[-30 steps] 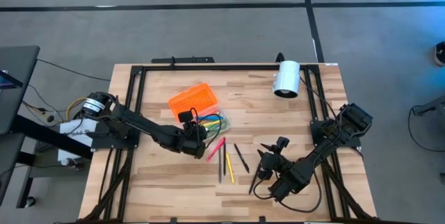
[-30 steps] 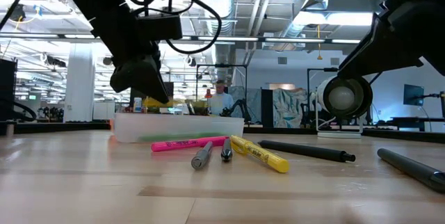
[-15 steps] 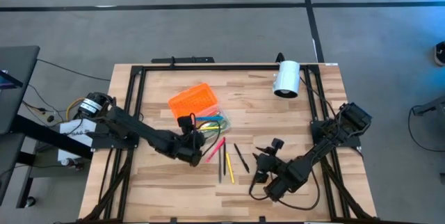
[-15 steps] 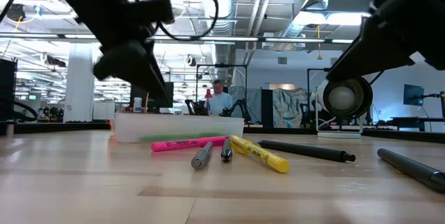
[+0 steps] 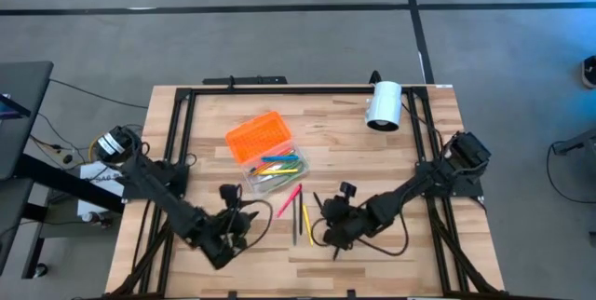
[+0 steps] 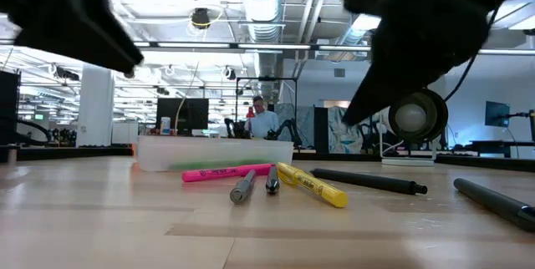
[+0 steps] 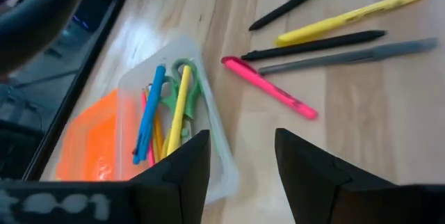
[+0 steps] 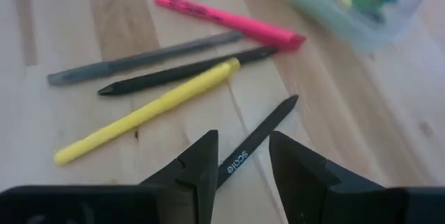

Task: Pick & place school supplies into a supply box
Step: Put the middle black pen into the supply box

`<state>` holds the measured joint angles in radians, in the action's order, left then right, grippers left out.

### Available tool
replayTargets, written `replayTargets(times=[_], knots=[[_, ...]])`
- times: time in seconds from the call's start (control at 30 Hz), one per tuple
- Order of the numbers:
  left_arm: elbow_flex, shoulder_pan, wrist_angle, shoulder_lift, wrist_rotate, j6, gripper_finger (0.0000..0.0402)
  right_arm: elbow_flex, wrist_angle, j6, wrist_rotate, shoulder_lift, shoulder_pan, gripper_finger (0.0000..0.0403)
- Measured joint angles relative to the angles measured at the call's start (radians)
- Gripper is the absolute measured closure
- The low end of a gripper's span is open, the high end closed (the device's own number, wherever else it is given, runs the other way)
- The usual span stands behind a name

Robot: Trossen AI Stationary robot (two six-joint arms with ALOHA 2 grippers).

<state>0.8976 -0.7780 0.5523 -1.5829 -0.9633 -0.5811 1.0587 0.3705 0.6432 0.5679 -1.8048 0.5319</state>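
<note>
The supply box's clear base sits mid-table with blue, yellow and pink pens and green scissors inside. Its orange lid lies beside it on the far-left side. Loose on the wood lie a pink pen, a grey pen, a yellow pen and a black pen. My left gripper stands open near the front edge, left of the pens, pointing at the box. My right gripper hovers open over the black pen's near end, touching nothing.
A white cylinder lies at the far right of the table. Another black pen lies toward the near right. A black frame runs round the table's edges. Bare wood stretches along the near left. A person stands far off in the room.
My left gripper has drawn back from above the box toward the table's near edge, swinging up and left of the loose pens. My right gripper has moved toward the table's left, up to the loose pens, and has turned. The pens and the box have not shifted.
</note>
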Motion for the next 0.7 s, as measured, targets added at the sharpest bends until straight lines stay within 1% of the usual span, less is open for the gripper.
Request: replayTargets(times=[0.1,0.3,0.43,0.57,0.7], knots=[[-0.013,-0.071,0.018,0.0,-0.076,-0.069,0.0248,0.0,0.01,0.04,-0.031,-0.013,-0.025,0.0281],[-0.017,-0.163,0.069,0.0,-0.154,-0.181,0.0248,0.0,0.016,0.115,-0.047,-0.017,-0.044,0.0281],[-0.017,-0.192,0.072,0.0,-0.177,-0.216,0.0248,0.0,0.01,0.151,-0.057,-0.018,-0.051,0.0281],[-0.017,-0.204,0.072,0.0,-0.189,-0.227,0.0248,0.0,0.017,0.208,-0.11,-0.023,-0.064,0.0281],[-0.017,-0.206,0.073,0.0,-0.197,-0.228,0.0248,-0.002,0.012,0.226,-0.139,-0.037,-0.071,0.0281]])
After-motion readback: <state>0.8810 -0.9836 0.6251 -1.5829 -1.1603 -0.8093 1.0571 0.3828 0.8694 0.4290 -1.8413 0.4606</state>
